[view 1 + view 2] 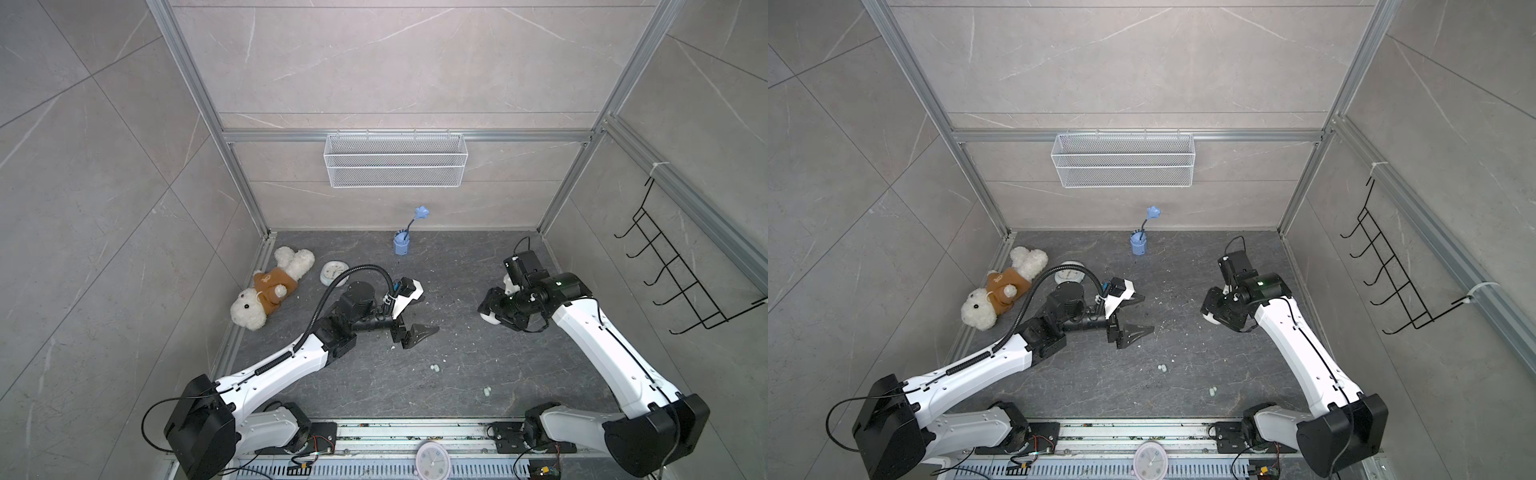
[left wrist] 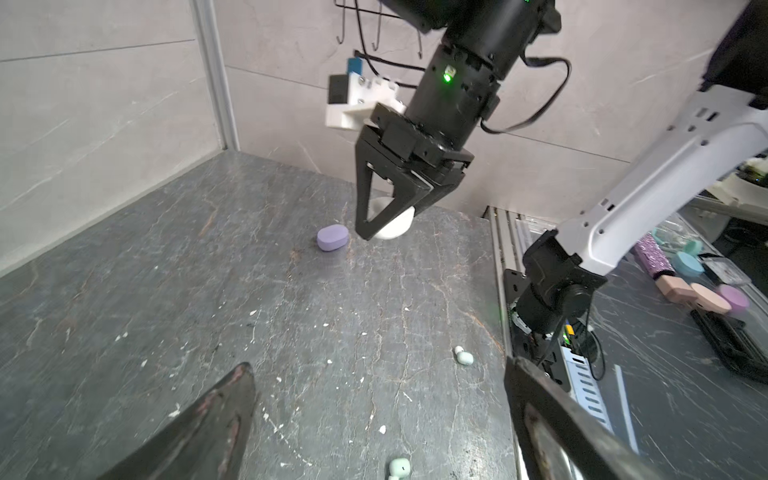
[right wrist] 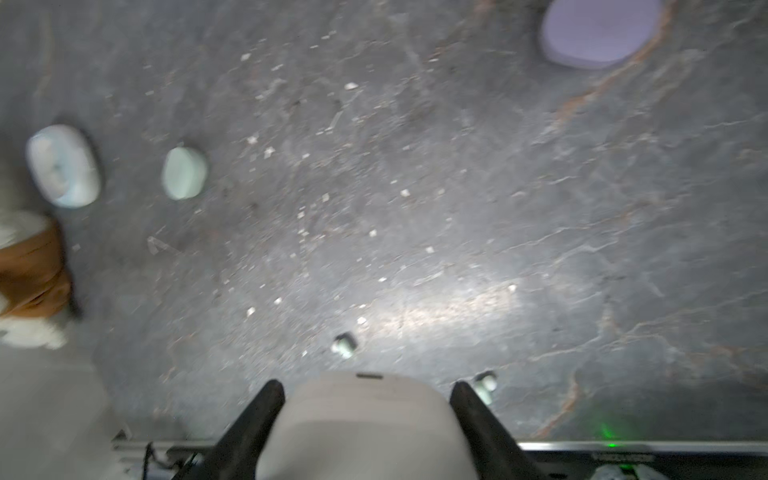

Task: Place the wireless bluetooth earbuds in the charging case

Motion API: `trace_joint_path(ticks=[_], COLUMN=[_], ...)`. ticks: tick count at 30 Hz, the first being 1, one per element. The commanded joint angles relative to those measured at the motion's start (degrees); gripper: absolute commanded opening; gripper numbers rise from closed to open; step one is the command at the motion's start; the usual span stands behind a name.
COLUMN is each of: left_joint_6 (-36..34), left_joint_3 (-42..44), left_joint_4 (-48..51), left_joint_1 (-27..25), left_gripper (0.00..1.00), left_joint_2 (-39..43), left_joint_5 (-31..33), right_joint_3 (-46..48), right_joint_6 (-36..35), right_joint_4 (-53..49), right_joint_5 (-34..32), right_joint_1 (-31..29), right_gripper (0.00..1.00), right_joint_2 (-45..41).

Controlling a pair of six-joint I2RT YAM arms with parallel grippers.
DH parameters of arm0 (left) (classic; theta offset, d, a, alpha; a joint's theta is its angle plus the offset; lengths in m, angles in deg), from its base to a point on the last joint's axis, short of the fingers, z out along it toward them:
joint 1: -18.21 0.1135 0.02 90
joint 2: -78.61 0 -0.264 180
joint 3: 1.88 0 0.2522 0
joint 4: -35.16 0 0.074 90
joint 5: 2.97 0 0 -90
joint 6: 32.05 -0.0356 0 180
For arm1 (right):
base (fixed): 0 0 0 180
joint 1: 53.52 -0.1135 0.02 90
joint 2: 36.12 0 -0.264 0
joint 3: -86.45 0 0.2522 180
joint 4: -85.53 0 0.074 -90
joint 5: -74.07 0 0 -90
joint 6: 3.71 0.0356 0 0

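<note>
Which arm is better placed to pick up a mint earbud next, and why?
Left. The left gripper is open and empty, hovering near the mint earbuds on the table. The right gripper is shut on the white charging case, so it cannot pick anything.

Both arms reaching inward, left fingers (image 1: 422,333) spread wide, right fingers (image 3: 478,415) clamped.

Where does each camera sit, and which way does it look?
Top views: high, looking down at the table, left arm and right arm.
Left wrist: low, facing the right gripper holding the white case; open left gripper shows.
Right wrist: looks down at the table; right gripper grips the white case.
Both wrist views share the lavender case.
</note>
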Motion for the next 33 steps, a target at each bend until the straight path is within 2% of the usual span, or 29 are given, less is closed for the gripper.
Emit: trace_joint_path(ticks=[1,5,13,25,28,33], left_joint_6=[3.1,5.0,8.4,8.0,8.0,9.0], left_joint_3=[1.3,3.0,5.8,6.4,6.6,7.6], left_joint_4=[0.4,1.2,2.2,2.5,2.9,3.9], left_joint_1=[0.4,1.0,2.7,3.2,3.3,3.3], left_gripper=[0.99,1.00,1.00,1.00,1.00,1.00], left_joint_2=[2.9,4.6,8.0,9.9,10.6,12.8], left_joint_5=[5.2,7.0,10.1,11.7,11.9,13.4], right_joint_3=[5.9,11.4,17.9,20.7,21.2,21.6], right_joint_6=[-5.8,-7.9,-8.2,-7.3,-7.4,-7.6], right_joint_4=[5.1,11.1,22.0,25.2,25.3,24.8], right_joint_5=[-5.1,-8.7,-7.4,-8.9,-8.9,-8.8], right_joint_1=[5.0,9.3,15.0,16.2,16.3,16.3], right_gripper=[0.50,0.49,0.49,0.57,0.63,0.85], right_joint_2=[0.7,4.7,13.0,18.1,19.0,18.1])
